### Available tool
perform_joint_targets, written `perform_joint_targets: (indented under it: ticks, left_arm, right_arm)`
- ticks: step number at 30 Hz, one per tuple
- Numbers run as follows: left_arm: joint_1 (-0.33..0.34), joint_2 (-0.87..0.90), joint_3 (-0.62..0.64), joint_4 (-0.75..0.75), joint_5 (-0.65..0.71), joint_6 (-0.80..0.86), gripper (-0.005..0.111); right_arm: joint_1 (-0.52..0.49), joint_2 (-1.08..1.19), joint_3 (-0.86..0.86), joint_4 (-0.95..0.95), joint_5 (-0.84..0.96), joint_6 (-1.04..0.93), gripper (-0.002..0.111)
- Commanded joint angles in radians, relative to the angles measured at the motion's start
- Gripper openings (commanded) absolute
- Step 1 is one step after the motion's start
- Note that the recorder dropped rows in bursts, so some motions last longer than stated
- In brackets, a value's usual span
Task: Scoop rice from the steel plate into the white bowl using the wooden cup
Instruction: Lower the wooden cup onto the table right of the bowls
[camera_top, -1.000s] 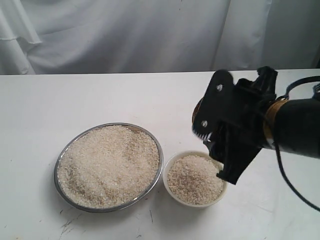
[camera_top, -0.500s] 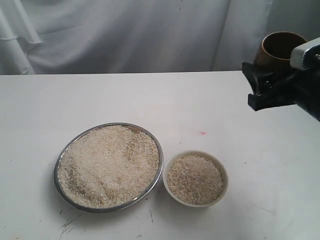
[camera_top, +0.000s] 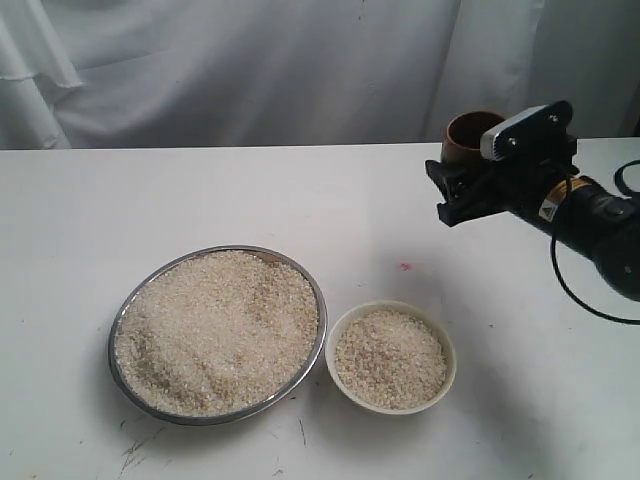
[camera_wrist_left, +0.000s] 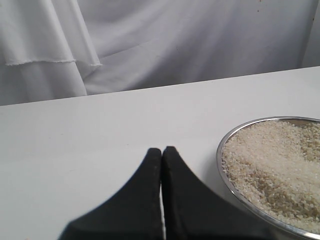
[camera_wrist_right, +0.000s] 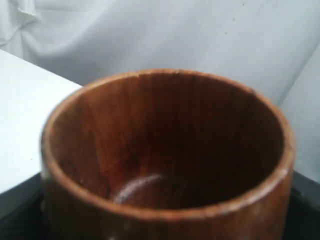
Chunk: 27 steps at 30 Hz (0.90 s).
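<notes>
The steel plate (camera_top: 125, 318) sits at the front left of the table, heaped with rice (camera_top: 215, 330); its rim (camera_wrist_left: 222, 165) and rice (camera_wrist_left: 277, 165) also show in the left wrist view. To the plate's right stands the white bowl (camera_top: 344, 326), filled with rice (camera_top: 390, 358). My right gripper (camera_top: 462, 180) is raised at the back right, shut on the wooden cup (camera_top: 470, 133), which is upright and empty with a dark interior (camera_wrist_right: 175, 150). My left gripper (camera_wrist_left: 162, 150) is shut on nothing, held well above the table, off to the left of the plate; it is out of the exterior view.
White cloth (camera_top: 250, 70) hangs behind the table's far edge. A small red mark (camera_top: 405, 266) lies on the table behind the bowl. A black cable (camera_top: 575, 295) loops from the right arm.
The right gripper swung the cup away from over the bowl to the back right, then came lower and slightly left. The bowl and plate stayed put.
</notes>
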<state>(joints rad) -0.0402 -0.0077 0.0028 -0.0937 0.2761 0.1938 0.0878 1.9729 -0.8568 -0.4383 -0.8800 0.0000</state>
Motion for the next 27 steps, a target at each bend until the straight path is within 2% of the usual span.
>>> perform_joint_targets:
  ticks: [1, 7, 14, 24, 27]
  left_arm:
    - [-0.007, 0.008, -0.003, -0.001, -0.010, -0.002, 0.000]
    - [-0.007, 0.008, -0.003, -0.001, -0.010, -0.004, 0.000]
    - [-0.007, 0.008, -0.003, -0.001, -0.010, -0.001, 0.000]
    - [-0.007, 0.008, -0.003, -0.001, -0.010, -0.004, 0.000]
    - [-0.007, 0.008, -0.003, -0.001, -0.010, -0.004, 0.000]
  right_arm:
    - [-0.020, 0.083, -0.009, -0.049, -0.114, 0.058, 0.000]
    - [-0.058, 0.224, -0.021, -0.134, -0.189, 0.087, 0.000]
    - [-0.060, 0.380, -0.137, -0.365, -0.253, 0.188, 0.000]
    - [-0.060, 0.427, -0.214, -0.418, -0.223, 0.186, 0.000]
    - [-0.060, 0.428, -0.219, -0.435, -0.224, 0.186, 0.005]
